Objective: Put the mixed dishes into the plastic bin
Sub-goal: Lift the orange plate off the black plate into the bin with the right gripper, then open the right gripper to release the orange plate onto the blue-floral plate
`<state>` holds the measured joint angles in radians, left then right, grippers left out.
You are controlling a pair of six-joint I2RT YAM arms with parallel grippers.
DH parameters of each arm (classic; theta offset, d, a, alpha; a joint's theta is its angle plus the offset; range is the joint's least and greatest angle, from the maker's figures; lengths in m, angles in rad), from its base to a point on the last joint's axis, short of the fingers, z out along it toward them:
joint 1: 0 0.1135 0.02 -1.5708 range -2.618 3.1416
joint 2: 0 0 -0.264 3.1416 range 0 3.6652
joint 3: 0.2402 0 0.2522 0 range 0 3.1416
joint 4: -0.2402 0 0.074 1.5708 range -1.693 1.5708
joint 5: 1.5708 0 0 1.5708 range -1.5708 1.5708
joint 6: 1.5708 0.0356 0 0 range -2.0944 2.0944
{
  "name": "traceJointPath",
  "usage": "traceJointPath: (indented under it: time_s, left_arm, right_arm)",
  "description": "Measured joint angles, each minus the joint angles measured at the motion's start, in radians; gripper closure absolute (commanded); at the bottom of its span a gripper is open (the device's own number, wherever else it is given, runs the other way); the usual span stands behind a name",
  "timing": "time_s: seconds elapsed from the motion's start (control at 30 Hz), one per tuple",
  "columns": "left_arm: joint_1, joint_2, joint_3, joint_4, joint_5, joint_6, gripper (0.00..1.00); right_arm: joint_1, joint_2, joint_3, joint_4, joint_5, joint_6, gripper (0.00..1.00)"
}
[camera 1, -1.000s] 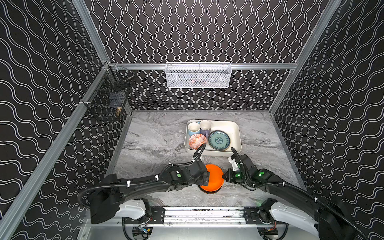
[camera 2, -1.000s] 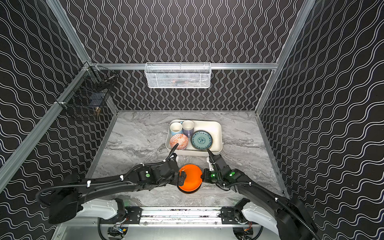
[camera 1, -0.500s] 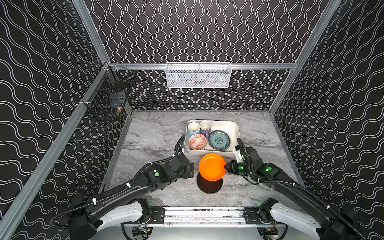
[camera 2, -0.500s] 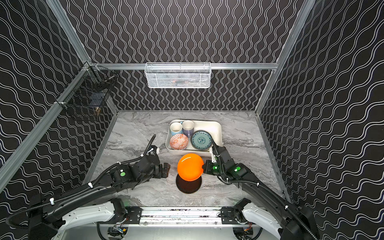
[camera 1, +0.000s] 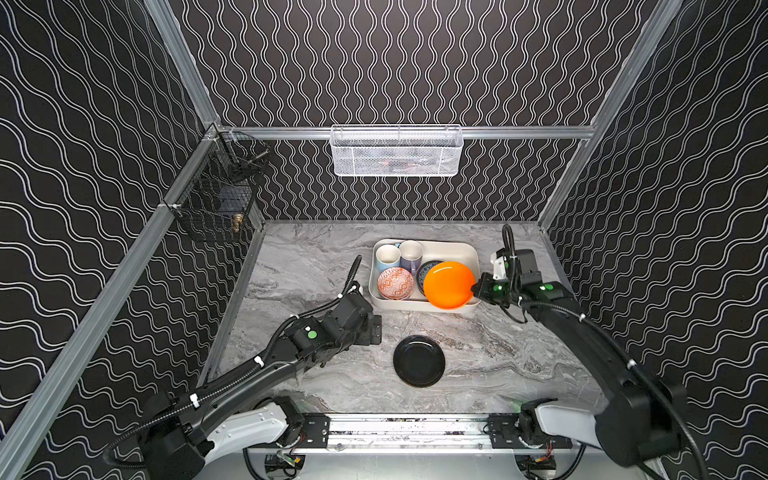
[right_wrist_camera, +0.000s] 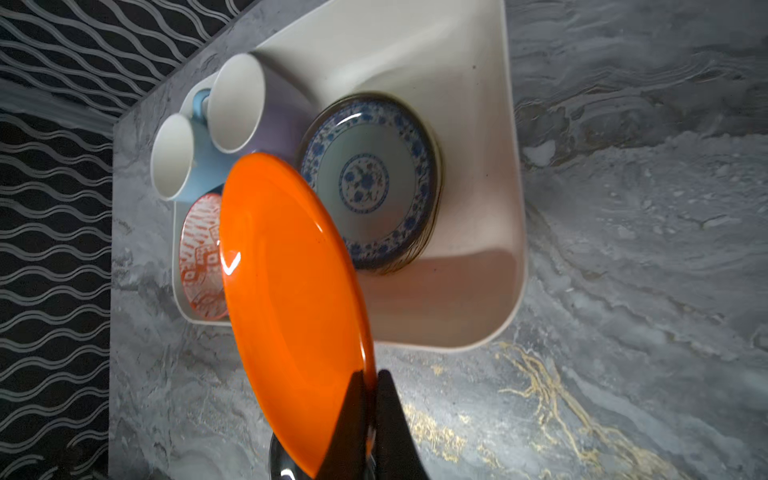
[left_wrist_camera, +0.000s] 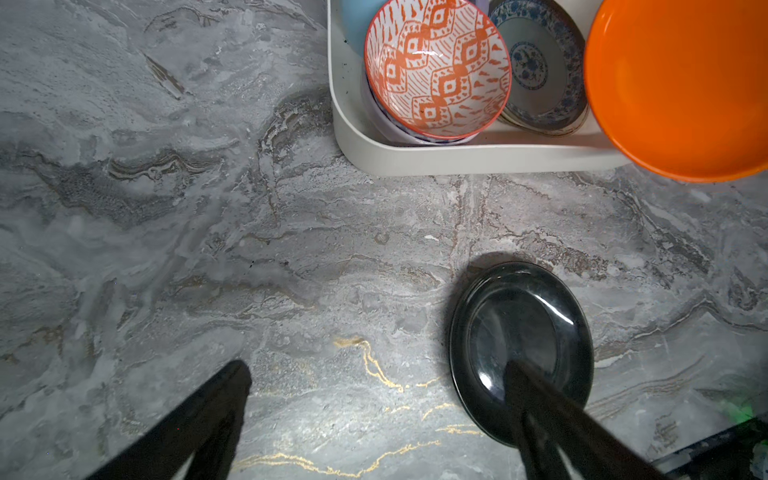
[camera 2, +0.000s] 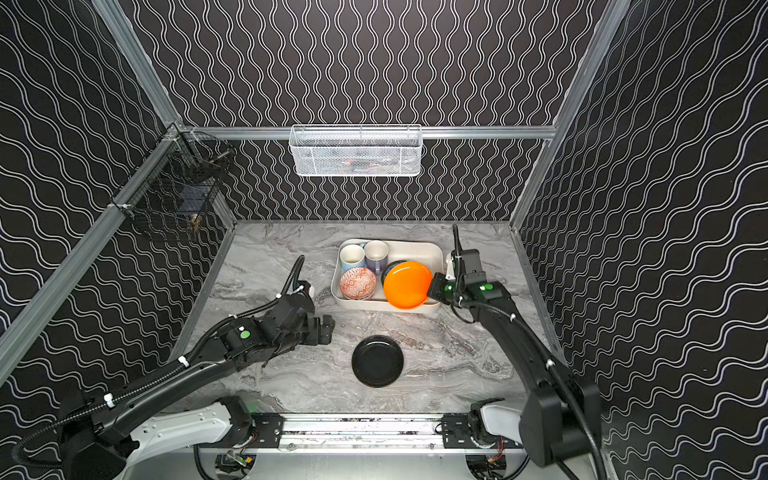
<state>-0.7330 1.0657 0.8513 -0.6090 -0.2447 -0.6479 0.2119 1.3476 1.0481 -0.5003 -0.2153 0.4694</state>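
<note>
Orange plate (camera 1: 449,284): held at its right-hand edge by the right gripper (camera 1: 473,289), whose fingers are pinched tight on the rim; the right wrist view confirms the two fingertips (right_wrist_camera: 353,388) clamped on either face of the plate. The plate is clear of the table, tilted, and sits over the right half of the plastic bin (camera 1: 453,249), just right of centre in both top views. Its lower edge overlaps the bin's near wall in the frame.

Bin contents:
- light-blue mug (camera 1: 387,254) and lilac mug (camera 1: 410,251), upright, side by side in the upper left corner of the bin;
- orange-patterned bowl (camera 1: 395,282), directly below the mugs in the frame, nested on another bowl, as the left wrist view shows;
- teal-patterned plate (right_wrist_camera: 365,178), flat on a stack of plates, largely covered by the orange plate in both top views.

Black plate (camera 1: 419,360): flat on the marble tabletop (camera 1: 311,266), below the bin in the frame, well apart from it.

Left gripper (camera 1: 376,328): fingers spread wide, nothing between them, positioned over bare tabletop just to the upper left of the black plate. In the left wrist view one finger (left_wrist_camera: 540,399) crosses in front of the black plate; contact cannot be determined.

White wire-mesh basket (camera 1: 397,151) hangs on the rear rail, and a black wire basket (camera 1: 216,199) on the left rail.
</note>
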Motion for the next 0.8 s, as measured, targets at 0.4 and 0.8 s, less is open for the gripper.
traceJointPath:
  time_s: [0.4,0.8]
  left_arm:
    - [0.107,0.046,-0.010,0.057,0.095,0.051,0.01]
    - [0.170,0.080,-0.021,0.094,0.190,0.070,0.01]
  right_arm:
    - [-0.034,0.401,0.237,0.038,-0.043,-0.043,1.00]
    - [-0.042,0.535,0.279,0.051,-0.080,-0.052,0.87]
